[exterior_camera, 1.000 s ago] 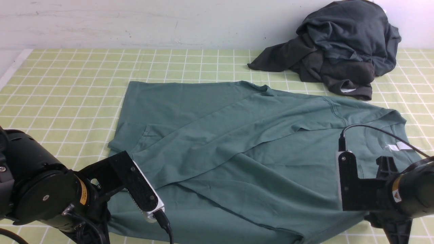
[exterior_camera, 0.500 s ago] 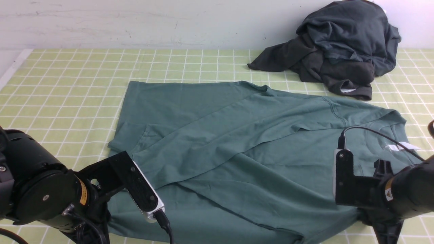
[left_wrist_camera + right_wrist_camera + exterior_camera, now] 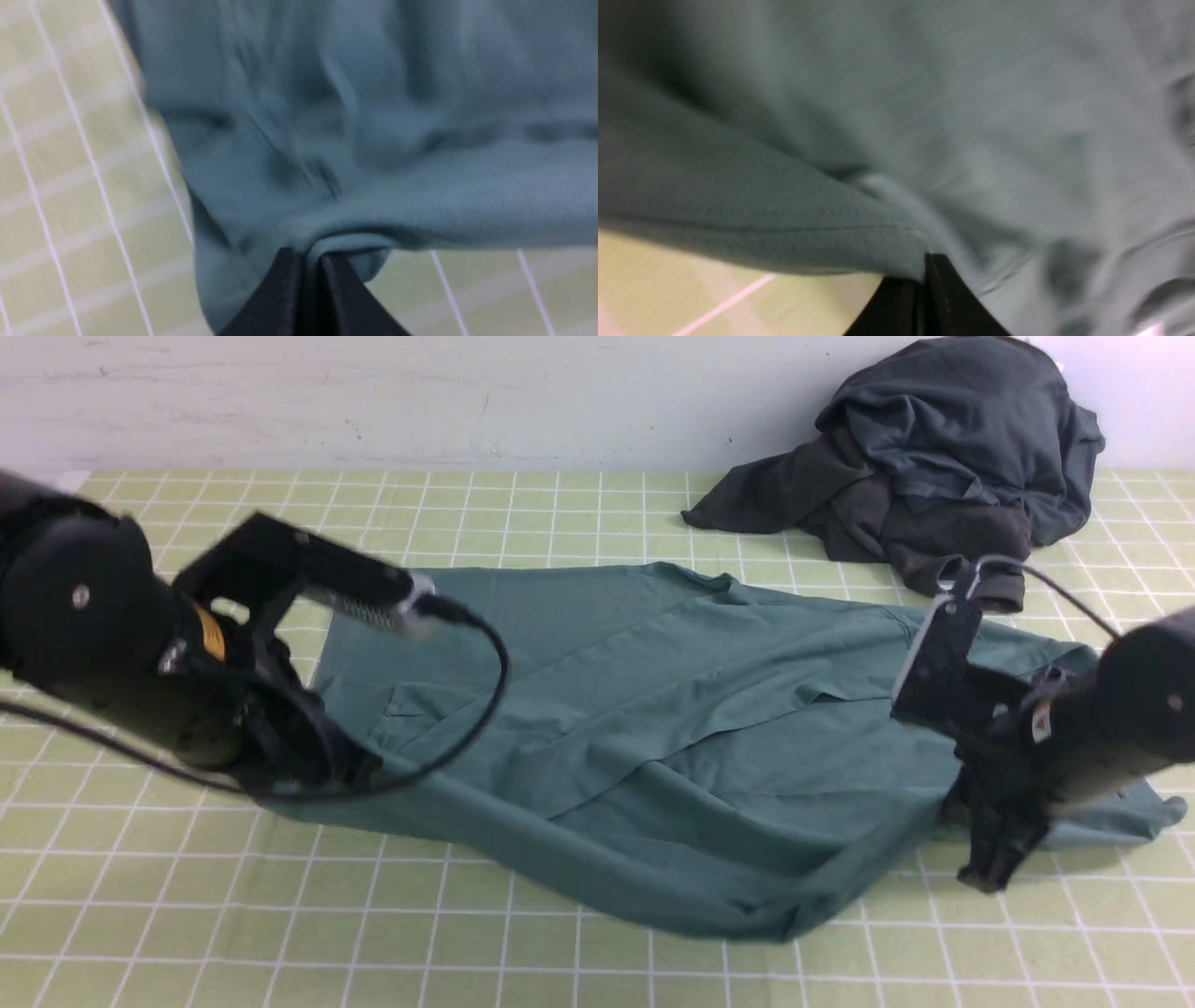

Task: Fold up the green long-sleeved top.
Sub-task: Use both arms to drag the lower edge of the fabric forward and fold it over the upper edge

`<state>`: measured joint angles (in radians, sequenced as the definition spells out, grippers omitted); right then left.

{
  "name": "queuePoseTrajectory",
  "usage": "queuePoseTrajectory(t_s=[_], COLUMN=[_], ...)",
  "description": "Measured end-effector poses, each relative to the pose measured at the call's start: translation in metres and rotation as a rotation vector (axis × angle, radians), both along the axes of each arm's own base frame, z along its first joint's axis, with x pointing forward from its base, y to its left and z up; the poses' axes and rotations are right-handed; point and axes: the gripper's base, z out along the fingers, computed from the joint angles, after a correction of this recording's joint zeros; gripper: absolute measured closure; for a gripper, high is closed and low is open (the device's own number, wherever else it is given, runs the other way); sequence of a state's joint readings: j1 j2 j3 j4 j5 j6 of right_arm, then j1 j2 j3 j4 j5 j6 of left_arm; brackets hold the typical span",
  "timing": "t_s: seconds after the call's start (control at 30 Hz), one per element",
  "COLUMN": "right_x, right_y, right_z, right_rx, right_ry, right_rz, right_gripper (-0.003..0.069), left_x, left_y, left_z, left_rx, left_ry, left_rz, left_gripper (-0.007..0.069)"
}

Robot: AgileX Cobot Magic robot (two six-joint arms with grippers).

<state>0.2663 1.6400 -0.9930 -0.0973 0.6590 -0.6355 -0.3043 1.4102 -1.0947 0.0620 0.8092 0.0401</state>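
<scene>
The green long-sleeved top [image 3: 672, 709] lies across the checked table with its sleeves folded over the body. Its near edge is lifted at both ends and sags to the table in the middle. My left gripper [image 3: 359, 770] is shut on the near left corner. In the left wrist view the jaws [image 3: 308, 256] pinch a bunched fold of the top [image 3: 350, 116]. My right gripper [image 3: 980, 863] is shut on the near right edge. In the right wrist view the jaws [image 3: 922, 268] clamp the stitched hem of the top [image 3: 924, 116]. The neck label is hidden behind my right arm.
A dark charcoal-grey garment [image 3: 934, 457] is heaped at the back right, close to the top's far right part. The green checked tablecloth [image 3: 280, 915] shows bare in front of the top and at the far left. A white wall runs behind the table.
Both arms have risen and moved away from me, carrying the top's near edge up and toward the far side. Bare tablecloth now shows in front of the top.
</scene>
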Motion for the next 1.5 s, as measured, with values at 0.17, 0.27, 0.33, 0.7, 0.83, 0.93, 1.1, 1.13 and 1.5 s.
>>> queuePoseTrajectory(t_s=[0.17, 0.27, 0.33, 0.7, 0.83, 0.93, 1.1, 1.13, 1.5], right_x=[0.058, 0.095, 0.119, 0.204, 0.215, 0.218, 0.22, 0.22, 0.202], right_y=[-0.007, -0.007, -0.005, -0.006, -0.02, -0.026, -0.026, -0.026, 0.063], right_z=[0.007, 0.006, 0.005, -0.013, -0.02, -0.019, -0.017, -0.017, -0.026], right_rx=[0.025, 0.043, 0.052, 0.106, 0.182, 0.242, 0.363, 0.368, 0.492], right_ry=[-0.06, -0.093, -0.115, -0.238, -0.264, -0.285, -0.298, -0.298, -0.138], right_rz=[-0.077, -0.116, -0.131, -0.217, -0.353, -0.452, -0.609, -0.616, -0.41], right_gripper=[0.0662, 0.0662, 0.0662, 0.0658, 0.0608, 0.0519, 0.0378, 0.0378, 0.0631], left_x=[0.061, 0.099, 0.129, 0.232, 0.251, 0.261, 0.269, 0.269, 0.252], left_y=[0.009, 0.012, 0.012, 0.007, 0.016, 0.024, 0.03, 0.03, 0.023], left_z=[0.005, -0.002, -0.012, -0.074, -0.09, -0.101, -0.098, -0.098, -0.067], left_rx=[-0.032, -0.022, -0.014, -0.009, -0.053, -0.11, -0.166, -0.168, -0.202], left_ry=[-0.096, -0.137, -0.15, -0.173, -0.197, -0.233, -0.318, -0.32, -0.207], left_rz=[0.075, 0.087, 0.096, 0.127, 0.201, 0.273, 0.328, 0.329, 0.369], left_gripper=[0.0605, 0.0605, 0.0605, 0.0605, 0.0602, 0.0584, 0.0519, 0.0519, 0.0278])
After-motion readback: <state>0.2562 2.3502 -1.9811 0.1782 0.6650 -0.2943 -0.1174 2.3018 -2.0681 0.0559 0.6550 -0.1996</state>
